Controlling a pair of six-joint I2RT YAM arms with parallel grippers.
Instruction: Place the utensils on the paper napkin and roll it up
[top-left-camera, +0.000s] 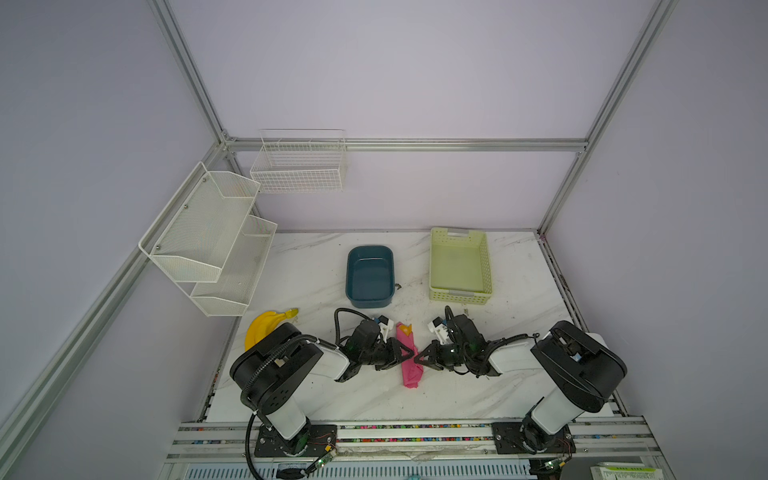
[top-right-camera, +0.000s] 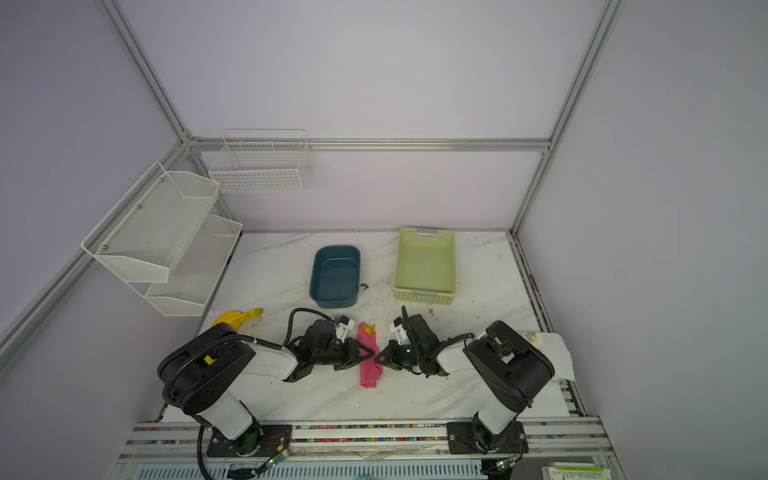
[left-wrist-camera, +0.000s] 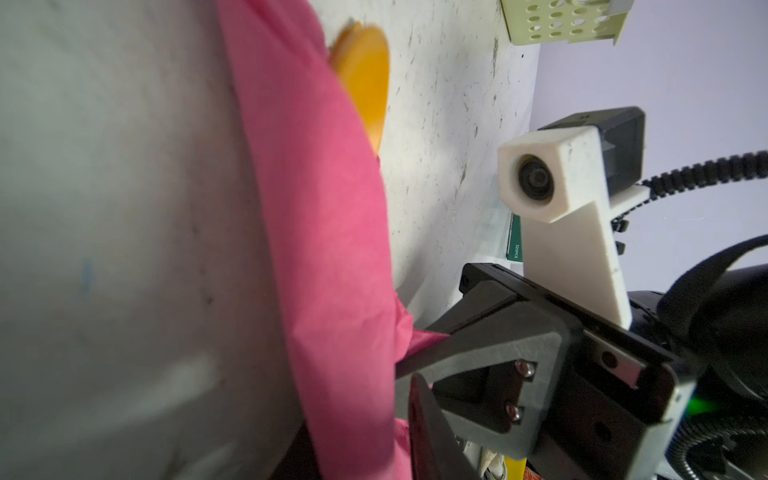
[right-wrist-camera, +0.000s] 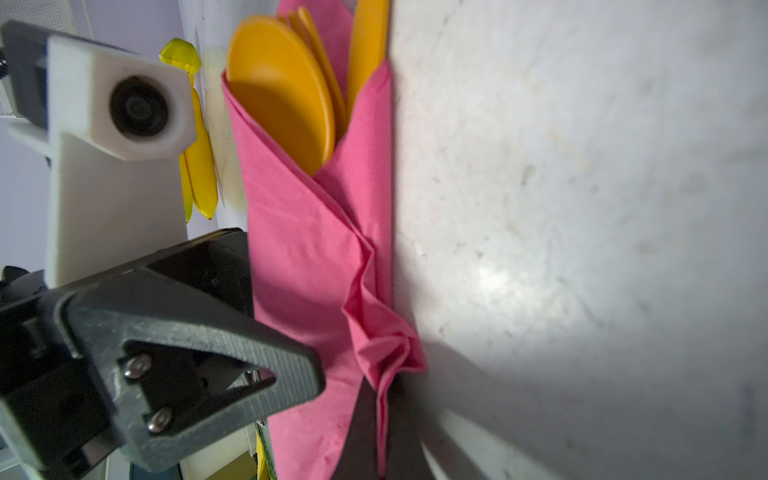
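In both top views we see the rolled paper napkin (top-left-camera: 411, 376) lying between left gripper (top-left-camera: 412, 353) and right gripper (top-left-camera: 417, 360), utensils (top-left-camera: 405, 329) poking from its far end. Left wrist: we cannot tell whether the left jaws grip. Right wrist: right jaws clench a napkin fold.

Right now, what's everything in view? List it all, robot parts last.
napkin: one, pink, rolled, table centre
utensils: three, orange, ends poking from roll's far end
banana: one bunch, yellow, table's left edge
tub: one, blue, far centre
basket: one, pale green, far right
wire basket: one, white, back wall
shelf: one, white, two tiers, left wall
packet: one, white-green, front right corner
table: one, white marble
left gripper: black, at roll's left side
right gripper: black, shut on napkin fold, roll's right side
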